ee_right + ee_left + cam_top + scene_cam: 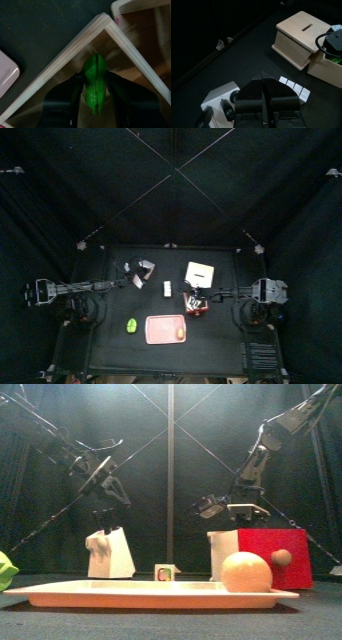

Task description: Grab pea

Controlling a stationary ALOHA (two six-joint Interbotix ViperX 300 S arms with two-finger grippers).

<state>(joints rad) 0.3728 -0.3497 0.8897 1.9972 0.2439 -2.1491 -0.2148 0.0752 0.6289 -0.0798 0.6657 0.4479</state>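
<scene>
In the right wrist view a green pea pod (93, 92) stands between the two jaws of my right gripper (93, 80), which close on it from both sides. Behind it is the inside corner of an open wooden box (73, 47). In the top view the right gripper (198, 304) is in the red-sided box (197, 308) at the table's middle right. In the front view it (218, 509) reaches down into that red box (274, 554). The pea does not show in these two views. My left gripper (264, 85) is shut and empty, resting above the table's left side (138, 280).
A pink tray (166, 328) with a tan egg (246, 572) lies at the front. A light green thing (131, 325) lies left of the tray. A wooden slotted box (304, 37), a white block (110, 552) and a pale block with black handles stand further back.
</scene>
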